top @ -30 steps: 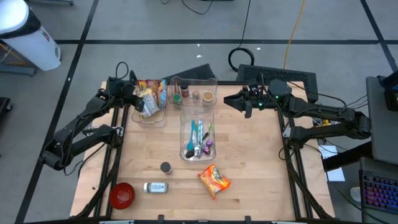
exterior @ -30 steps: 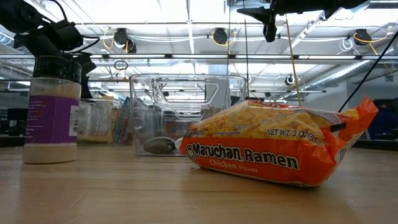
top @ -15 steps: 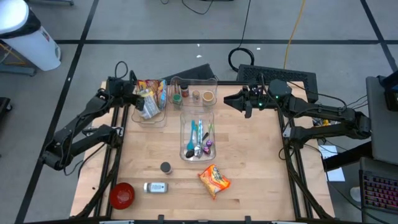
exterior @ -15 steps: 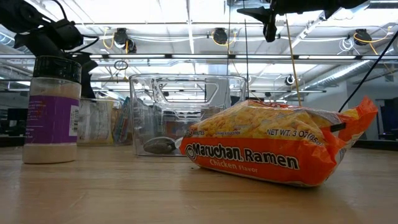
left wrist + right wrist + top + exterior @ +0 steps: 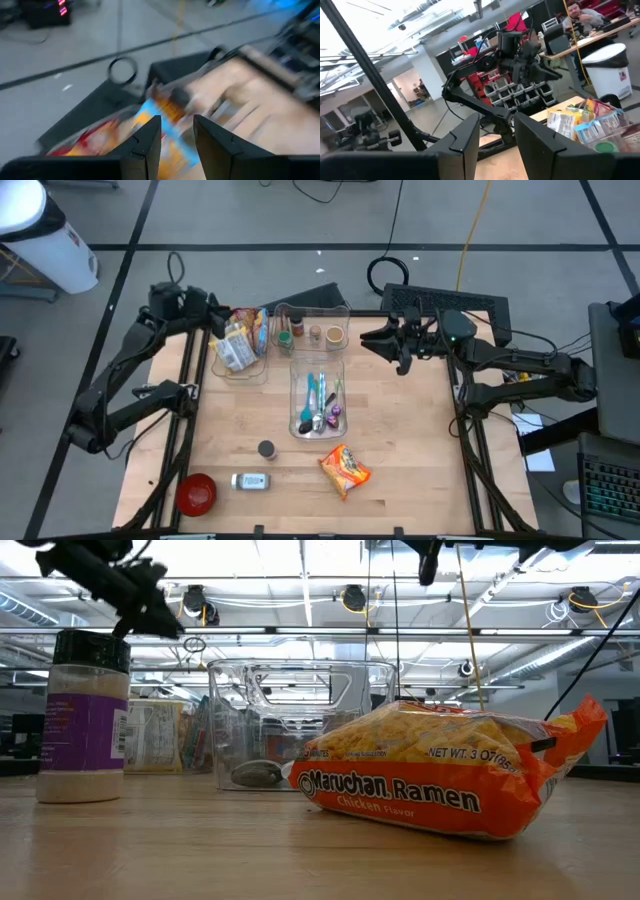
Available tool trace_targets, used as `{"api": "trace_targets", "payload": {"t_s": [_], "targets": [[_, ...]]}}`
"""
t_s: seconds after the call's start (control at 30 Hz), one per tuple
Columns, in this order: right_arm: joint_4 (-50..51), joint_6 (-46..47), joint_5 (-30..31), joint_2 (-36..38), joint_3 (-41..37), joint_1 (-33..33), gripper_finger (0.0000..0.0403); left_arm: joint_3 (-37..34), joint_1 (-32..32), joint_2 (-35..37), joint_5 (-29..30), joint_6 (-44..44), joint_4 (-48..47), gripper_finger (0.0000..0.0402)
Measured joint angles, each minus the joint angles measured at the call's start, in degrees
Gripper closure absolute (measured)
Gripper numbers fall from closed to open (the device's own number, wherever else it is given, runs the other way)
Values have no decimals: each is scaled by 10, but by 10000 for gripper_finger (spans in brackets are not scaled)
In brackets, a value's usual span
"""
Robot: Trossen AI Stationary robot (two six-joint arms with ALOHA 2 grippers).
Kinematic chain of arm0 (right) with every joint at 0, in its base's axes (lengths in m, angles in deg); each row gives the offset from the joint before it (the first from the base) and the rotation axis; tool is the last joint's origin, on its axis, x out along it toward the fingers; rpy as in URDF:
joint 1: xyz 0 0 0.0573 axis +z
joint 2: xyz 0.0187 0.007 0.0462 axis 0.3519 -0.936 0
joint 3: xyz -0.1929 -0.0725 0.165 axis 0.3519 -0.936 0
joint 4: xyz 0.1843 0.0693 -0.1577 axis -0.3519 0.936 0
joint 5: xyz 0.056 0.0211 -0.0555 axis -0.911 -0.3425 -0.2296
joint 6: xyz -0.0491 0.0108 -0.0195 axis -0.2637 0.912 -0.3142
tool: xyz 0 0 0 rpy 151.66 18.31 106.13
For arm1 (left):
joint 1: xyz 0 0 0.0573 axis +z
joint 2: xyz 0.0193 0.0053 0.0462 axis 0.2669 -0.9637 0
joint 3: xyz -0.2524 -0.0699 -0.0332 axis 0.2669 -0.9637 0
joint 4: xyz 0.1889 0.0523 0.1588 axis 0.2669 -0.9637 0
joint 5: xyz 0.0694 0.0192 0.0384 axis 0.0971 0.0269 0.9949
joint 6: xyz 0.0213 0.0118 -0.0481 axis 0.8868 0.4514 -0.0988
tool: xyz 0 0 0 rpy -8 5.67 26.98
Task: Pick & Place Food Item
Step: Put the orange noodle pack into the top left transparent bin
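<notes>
ramen packet [image 5: 345,469] at 6 o'clock on counter [image 5: 400,430]: light, crinkly, brittle noodles; pinch an edge. left tool [image 5: 176,145] parted, empty; right tool [image 5: 496,137] parted, empty.

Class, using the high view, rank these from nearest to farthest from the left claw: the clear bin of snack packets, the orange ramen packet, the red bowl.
1. The clear plastic bin of snack packets, right beside the left claw at the table's far left.
2. The orange ramen packet, near edge, toward the middle.
3. The red bowl, near left corner; close to the ramen's distance, so this order is tentative.
</notes>
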Motion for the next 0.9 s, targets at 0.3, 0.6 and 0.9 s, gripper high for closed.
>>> {"api": "trace_targets", "payload": {"t_s": [0.3, 0.6, 0.9], "targets": [[17, -15, 1, -16, 0, 75, 289, 20, -58, 0, -154, -161, 130, 282], [243, -5, 2, -53, 0, 192, 289, 20, -201, 0, -168, -246, 157, 282], [340, 83, 17, -107, 0, 302, 289, 20, -371, 0, -78, -270, 170, 282]]}}
